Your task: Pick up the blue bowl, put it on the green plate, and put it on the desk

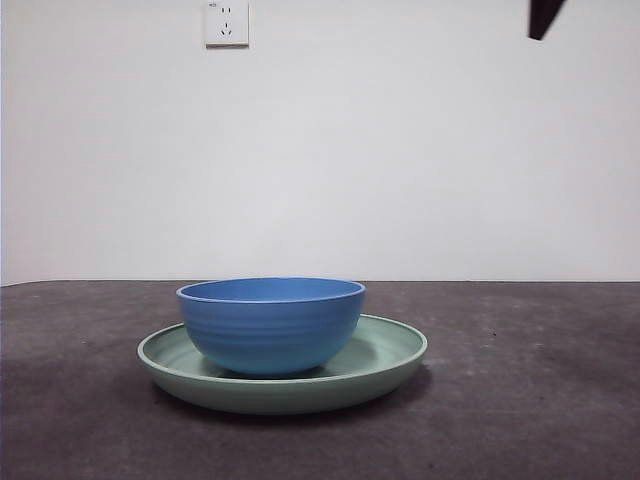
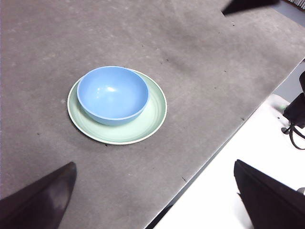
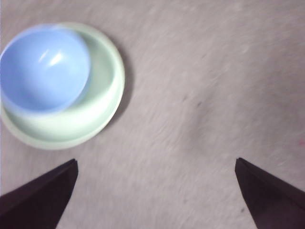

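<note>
The blue bowl (image 1: 271,325) stands upright inside the green plate (image 1: 390,350), off-centre toward one side of it, and the plate rests on the desk (image 1: 540,400). The left wrist view looks down on the bowl (image 2: 112,94), the plate (image 2: 152,114) and the desk (image 2: 214,71) from well above. My left gripper (image 2: 157,200) is open and holds nothing. In the blurred right wrist view, the bowl (image 3: 44,69) and plate (image 3: 102,95) lie off to one side. My right gripper (image 3: 155,195) is open, high above bare desk (image 3: 205,95).
A black gripper tip (image 1: 545,15) shows at the top right corner of the front view. A wall socket (image 1: 226,22) sits on the white wall behind. In the left wrist view, the desk edge (image 2: 224,143) borders a white surface (image 2: 248,157) with black cables (image 2: 295,119).
</note>
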Robot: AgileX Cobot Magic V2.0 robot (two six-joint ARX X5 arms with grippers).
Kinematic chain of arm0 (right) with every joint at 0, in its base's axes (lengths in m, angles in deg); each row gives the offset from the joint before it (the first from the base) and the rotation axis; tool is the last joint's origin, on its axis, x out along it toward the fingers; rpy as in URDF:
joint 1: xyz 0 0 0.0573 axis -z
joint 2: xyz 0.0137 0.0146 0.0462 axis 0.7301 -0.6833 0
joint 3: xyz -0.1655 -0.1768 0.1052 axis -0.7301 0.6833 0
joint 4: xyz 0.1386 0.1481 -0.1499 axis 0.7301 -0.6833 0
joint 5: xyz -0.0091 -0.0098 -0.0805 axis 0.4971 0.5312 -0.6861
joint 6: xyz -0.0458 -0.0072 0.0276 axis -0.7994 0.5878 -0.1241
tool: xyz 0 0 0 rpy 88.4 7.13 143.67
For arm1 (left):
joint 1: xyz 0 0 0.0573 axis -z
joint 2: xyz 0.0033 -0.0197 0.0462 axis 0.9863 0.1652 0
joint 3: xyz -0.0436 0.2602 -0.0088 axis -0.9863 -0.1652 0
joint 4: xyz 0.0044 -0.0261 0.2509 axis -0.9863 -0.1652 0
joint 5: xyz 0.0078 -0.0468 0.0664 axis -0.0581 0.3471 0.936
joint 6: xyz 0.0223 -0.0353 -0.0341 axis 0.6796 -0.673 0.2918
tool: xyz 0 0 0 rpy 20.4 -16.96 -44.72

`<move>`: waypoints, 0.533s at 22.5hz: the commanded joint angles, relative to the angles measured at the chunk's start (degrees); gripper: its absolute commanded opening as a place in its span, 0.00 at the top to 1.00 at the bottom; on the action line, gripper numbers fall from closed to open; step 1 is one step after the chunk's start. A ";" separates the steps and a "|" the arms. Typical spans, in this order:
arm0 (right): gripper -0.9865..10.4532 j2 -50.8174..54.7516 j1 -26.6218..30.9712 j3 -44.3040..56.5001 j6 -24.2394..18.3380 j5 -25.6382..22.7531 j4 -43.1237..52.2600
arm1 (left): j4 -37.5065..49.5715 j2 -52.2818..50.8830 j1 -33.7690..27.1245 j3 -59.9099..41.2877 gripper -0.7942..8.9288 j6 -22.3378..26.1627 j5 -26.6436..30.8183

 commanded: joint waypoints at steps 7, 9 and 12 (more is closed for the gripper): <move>0.44 20.31 -3.96 15.26 -0.24 4.46 1.31 | 0.55 0.22 0.31 0.37 0.37 -0.31 -0.02; 0.44 23.63 -3.96 17.00 -0.15 4.85 1.05 | 0.52 0.22 0.31 0.37 0.37 -0.26 -0.02; 0.44 27.06 -3.96 17.92 0.09 5.60 0.09 | 0.37 0.22 0.31 0.37 0.37 -0.20 -0.02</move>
